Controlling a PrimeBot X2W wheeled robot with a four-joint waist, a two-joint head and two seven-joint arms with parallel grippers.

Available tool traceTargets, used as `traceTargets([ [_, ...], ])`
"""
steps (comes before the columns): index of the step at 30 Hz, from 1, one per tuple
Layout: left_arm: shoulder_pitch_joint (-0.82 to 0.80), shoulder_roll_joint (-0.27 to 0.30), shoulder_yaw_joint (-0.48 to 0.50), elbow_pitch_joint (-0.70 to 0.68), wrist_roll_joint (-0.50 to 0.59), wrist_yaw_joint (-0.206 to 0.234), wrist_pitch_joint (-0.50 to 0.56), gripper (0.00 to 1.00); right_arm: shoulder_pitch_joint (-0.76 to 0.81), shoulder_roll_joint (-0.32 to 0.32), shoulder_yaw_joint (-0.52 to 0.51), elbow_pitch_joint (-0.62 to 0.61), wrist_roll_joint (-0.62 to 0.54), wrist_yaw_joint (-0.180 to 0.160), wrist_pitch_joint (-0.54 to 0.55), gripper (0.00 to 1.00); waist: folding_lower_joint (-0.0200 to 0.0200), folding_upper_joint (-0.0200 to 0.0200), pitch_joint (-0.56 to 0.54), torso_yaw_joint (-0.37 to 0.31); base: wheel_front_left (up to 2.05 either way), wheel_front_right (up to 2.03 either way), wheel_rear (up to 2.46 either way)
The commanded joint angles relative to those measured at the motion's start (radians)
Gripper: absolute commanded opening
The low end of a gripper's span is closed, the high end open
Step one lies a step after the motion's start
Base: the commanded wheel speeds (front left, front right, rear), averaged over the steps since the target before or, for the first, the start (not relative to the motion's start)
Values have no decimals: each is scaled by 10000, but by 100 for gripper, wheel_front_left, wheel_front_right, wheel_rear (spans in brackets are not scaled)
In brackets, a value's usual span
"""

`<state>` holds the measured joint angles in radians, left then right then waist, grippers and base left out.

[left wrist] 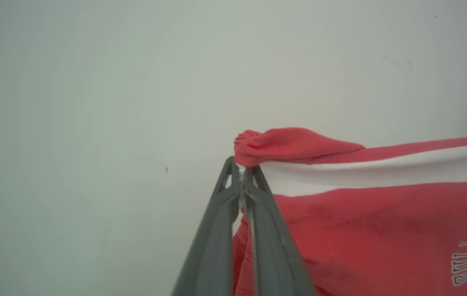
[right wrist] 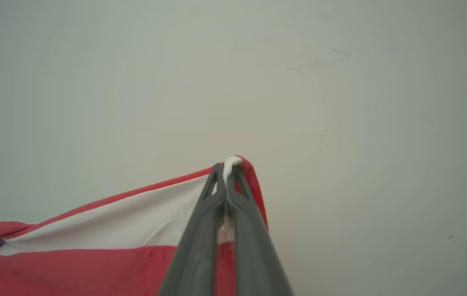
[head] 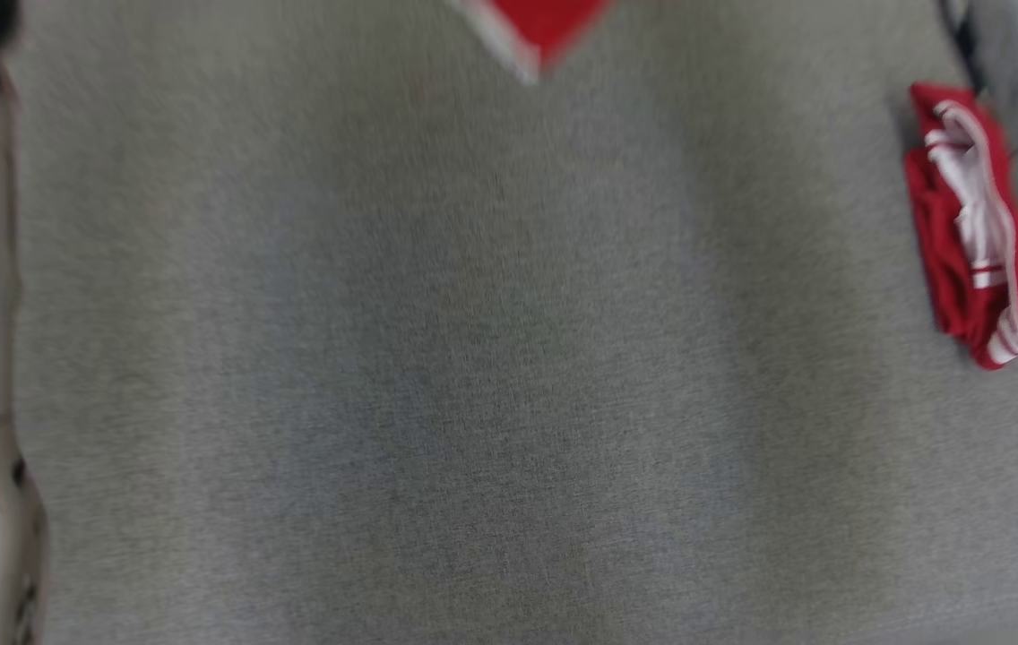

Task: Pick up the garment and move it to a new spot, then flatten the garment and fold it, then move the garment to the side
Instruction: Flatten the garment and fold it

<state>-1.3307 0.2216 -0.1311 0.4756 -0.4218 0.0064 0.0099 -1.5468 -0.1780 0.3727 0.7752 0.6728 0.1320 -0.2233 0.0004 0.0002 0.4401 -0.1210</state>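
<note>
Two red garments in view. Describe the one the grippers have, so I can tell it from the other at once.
Against the pale background, the left gripper and right gripper pinch a red garment stretched between them. It has a broad white band along its held edge and printed lettering. Unlike it, the folded red bundle lies on the grey surface.

Motion blur is slight in the head view: the grey surface [head: 473, 358] shows its weave, but the red cloth [head: 975, 233] at the top edge has soft, streaked edges. Light there is soft and even, with a faint broad shadow mid-frame. Both wrist views are bright and sharp on the garment [left wrist: 361, 230], dimming slightly toward the corners.
</note>
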Motion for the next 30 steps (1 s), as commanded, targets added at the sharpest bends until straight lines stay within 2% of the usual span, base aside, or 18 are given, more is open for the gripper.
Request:
traceTargets([
  [1,-382,5,176,28,-39,131,-273,0,-347,-46,-105,68,-234,-29,-203,0,-4,-2,1782,-214,0,0,0],
  [5,-1034,-85,646,173,-280,379,-1078,0,-981,-29,-283,-285,-651,-29,-423,0,-4,-2,2170,-76,0,0,0],
  [8,-738,-170,1014,506,-590,374,-1501,0,-614,-78,-234,-604,-984,-29,-415,0,-4,-2,2382,27,0,0,0],
  [15,1406,-649,1357,1520,-1359,-136,-2211,0,1227,-247,908,-770,-893,-29,-423,0,-4,-2,2144,250,0,0,0],
  [19,2997,-1005,1384,1956,-1704,-458,-2409,0,2571,-754,1556,-1230,-399,-29,-425,0,-4,-2,1561,412,0,0,0],
  [23,4845,-1477,1368,2250,-2357,-797,-2354,0,4098,-1474,1831,-1876,296,-29,-271,0,-4,-2,528,557,0,0,0],
  [29,7133,-1644,923,2492,-2458,-818,-2062,0,6884,-2569,1991,-3453,1305,-29,1583,0,-4,-2,-1212,572,0,0,0],
  [30,7133,-1644,923,2492,-2458,-818,-2062,0,6884,-2569,1991,-3453,1305,-29,1583,0,-4,-2,-1212,572,0,0,0],
])
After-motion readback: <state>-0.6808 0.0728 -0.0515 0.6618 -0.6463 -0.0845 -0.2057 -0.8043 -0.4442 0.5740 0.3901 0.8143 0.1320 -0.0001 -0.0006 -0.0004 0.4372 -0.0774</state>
